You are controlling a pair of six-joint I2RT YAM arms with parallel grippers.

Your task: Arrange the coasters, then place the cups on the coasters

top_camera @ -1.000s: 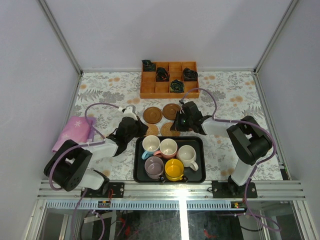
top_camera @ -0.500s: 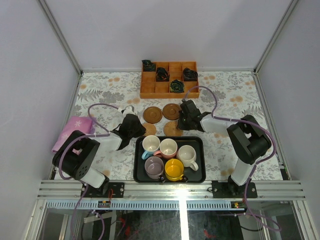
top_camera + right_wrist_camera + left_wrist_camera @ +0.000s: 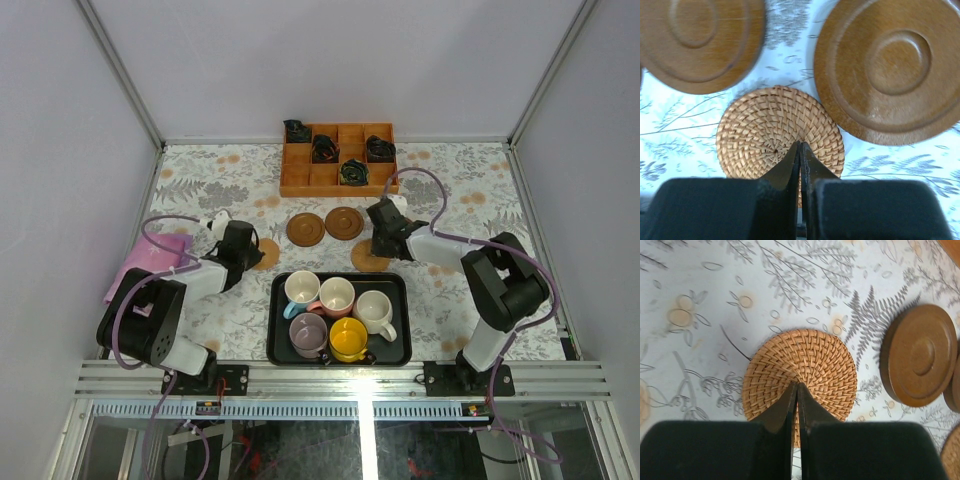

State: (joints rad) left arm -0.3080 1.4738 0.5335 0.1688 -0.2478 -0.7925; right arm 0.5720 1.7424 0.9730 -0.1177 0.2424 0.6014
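Two tan woven coasters lie on the patterned table. My left gripper is shut, its tips pressing on the left woven coaster. My right gripper is also shut, tips on the other woven coaster. Two dark brown coasters sit side by side between the arms, also seen in the right wrist view. Several cups stand on the black tray: light blue, pink, cream-white, mauve-grey, yellow.
An orange wooden grid box with dark bundles stands at the back centre. A pink cloth lies at the left edge, beside my left arm. The tray sits close to the near edge between the two arm bases.
Both shut grippers have slid their woven coasters apart: the left one moved left, away from the tray's far corner, and the right one moved right.
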